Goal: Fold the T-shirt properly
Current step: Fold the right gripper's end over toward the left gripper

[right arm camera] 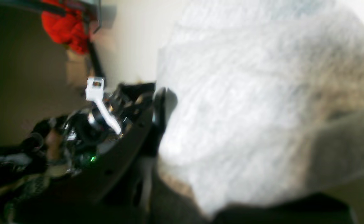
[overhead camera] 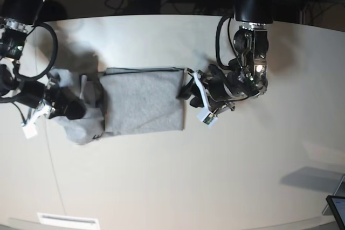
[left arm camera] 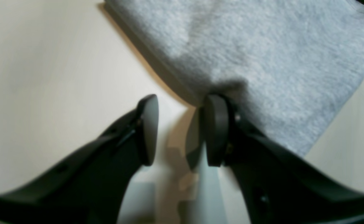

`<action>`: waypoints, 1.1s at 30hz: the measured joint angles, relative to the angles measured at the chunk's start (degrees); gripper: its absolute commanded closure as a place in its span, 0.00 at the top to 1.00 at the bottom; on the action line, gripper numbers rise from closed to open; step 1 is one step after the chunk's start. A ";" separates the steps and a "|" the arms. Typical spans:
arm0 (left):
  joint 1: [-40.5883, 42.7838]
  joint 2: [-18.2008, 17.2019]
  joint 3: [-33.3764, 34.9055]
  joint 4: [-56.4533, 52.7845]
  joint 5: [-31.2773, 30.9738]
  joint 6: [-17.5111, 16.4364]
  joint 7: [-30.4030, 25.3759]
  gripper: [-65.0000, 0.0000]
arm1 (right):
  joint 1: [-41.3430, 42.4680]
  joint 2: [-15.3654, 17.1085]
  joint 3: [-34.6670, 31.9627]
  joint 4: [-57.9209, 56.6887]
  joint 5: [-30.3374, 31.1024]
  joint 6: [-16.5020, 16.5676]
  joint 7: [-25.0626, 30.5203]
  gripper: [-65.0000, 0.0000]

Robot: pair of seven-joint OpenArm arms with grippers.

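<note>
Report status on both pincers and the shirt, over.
Left pincer open at the T-shirt corner, nothing held. Right pincer shut on T-shirt, lifting one end. Nothing in the way on the table.
</note>
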 measured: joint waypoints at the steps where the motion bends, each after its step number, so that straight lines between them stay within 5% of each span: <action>1: -0.11 -0.26 1.18 0.02 -0.26 0.07 -0.15 0.37 | 0.02 -0.02 -0.13 0.00 0.02 0.00 0.00 0.01; 5: -0.11 0.24 4.94 0.09 -0.83 0.00 -0.15 0.37 | 0.15 0.07 -4.13 0.74 -0.87 -0.02 0.63 0.01; 12: 0.24 0.50 5.68 0.26 -1.18 -0.44 -0.35 0.37 | 0.31 -6.19 -5.64 5.05 -8.59 -0.04 0.35 0.01; 15: 0.26 0.22 5.64 0.24 -1.40 -0.74 -0.37 0.37 | 0.31 -6.19 -7.50 5.05 -9.20 -0.07 0.42 0.01; 19: 0.26 -0.17 5.64 0.26 -1.55 -0.81 -0.39 0.37 | 0.31 -6.21 -7.85 5.05 -9.03 -4.13 0.92 0.02; 28: 0.31 -0.31 5.64 0.31 -1.79 -0.85 -0.33 0.37 | 0.31 -6.97 -7.85 5.01 -9.05 -4.44 1.09 0.03; 33: 0.28 -0.31 5.77 0.31 -1.77 -0.83 -0.35 0.37 | 0.31 -7.78 -7.91 5.01 -9.03 -12.04 1.25 0.22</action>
